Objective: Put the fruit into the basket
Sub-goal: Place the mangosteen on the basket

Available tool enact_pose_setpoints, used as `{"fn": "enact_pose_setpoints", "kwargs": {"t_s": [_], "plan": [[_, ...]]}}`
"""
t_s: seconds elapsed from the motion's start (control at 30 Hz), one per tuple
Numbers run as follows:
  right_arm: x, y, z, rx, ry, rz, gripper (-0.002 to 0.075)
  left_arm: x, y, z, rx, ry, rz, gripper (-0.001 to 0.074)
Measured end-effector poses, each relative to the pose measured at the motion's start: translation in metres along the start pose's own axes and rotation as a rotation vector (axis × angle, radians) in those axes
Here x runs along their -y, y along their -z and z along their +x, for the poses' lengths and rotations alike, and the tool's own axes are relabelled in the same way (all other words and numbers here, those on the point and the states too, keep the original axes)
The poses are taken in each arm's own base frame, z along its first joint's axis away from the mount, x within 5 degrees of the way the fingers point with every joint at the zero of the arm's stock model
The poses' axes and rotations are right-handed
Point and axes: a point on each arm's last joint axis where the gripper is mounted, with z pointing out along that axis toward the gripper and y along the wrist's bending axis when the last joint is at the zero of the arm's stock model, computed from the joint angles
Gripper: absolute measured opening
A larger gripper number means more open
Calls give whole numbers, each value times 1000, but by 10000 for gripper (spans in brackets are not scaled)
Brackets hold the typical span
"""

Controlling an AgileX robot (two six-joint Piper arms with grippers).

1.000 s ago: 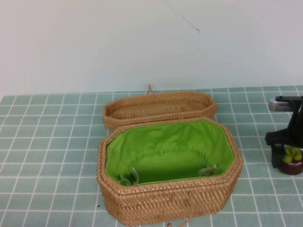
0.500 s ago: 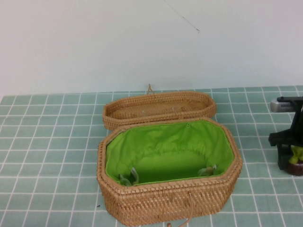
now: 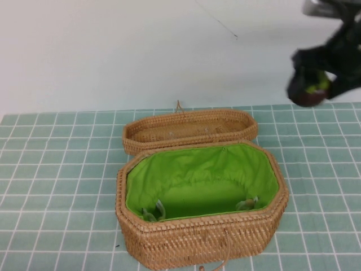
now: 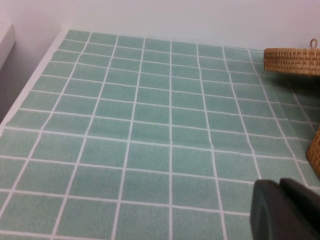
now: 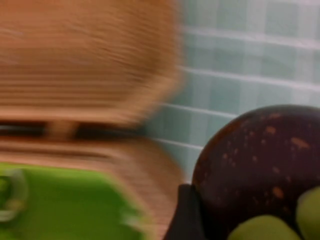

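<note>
High view: my right gripper (image 3: 313, 89) is up in the air, above and to the right of the basket (image 3: 201, 237), jaws clamped on the fruit (image 3: 309, 95). The fruit is clear of the table (image 3: 56, 169), not yet over the green lining. Count: 1 fruit, 1 basket, 1 lid (image 3: 189, 130) lying just behind the basket. My left gripper isn't visible here.

Left wrist view: my left gripper (image 4: 285, 210) hangs low over bare tiles, parked; can't tell if the jaws are apart or closed. Lid edge (image 4: 292, 60) is at the far side, a sliver of basket wall (image 4: 315, 150) nearby.

Right wrist view: fruit (image 5: 260, 160) fills the corner, a dark finger (image 5: 182, 215) pressed on its side, basket (image 5: 85, 165) at left. I judge it light, w/ a firm, smooth, round rind, so apt to roll or slip; hold across the widest part, below the leafy cap.
</note>
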Motion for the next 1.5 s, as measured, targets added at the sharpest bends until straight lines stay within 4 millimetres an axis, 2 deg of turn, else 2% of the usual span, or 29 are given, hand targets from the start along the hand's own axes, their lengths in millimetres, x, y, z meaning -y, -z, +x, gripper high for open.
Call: {"fn": "enact_pose_setpoints", "kwargs": {"t_s": [0.13, 0.27, 0.47, 0.6, 0.83, 0.97, 1.1, 1.5], "plan": [[-47, 14, -2, 49, 87, -90, 561, 0, 0, 0, 0, 0, 0, 0], [-97, 7, 14, 13, 198, -144, 561, 0, 0, 0, 0, 0, 0, 1], [-157, -18, 42, -71, 338, -184, 561, 0, 0, 0, 0, 0, 0, 0], [-179, -48, 57, -146, 384, -187, 561, 0, 0, 0, 0, 0, 0, 1], [-183, -110, 69, -270, 350, -134, 559, 0, 0, 0, 0, 2, 1, 1], [-179, -135, 73, -316, 319, -92, 559, 0, 0, 0, 0, 2, 1, 0], [-177, -145, 75, -332, 301, -68, 559, 0, 0, 0, -1, 11, 3, 0], [-177, -145, 74, -328, 309, -64, 653, 1, 0, 0, -2, 28, 8, 0]]}}
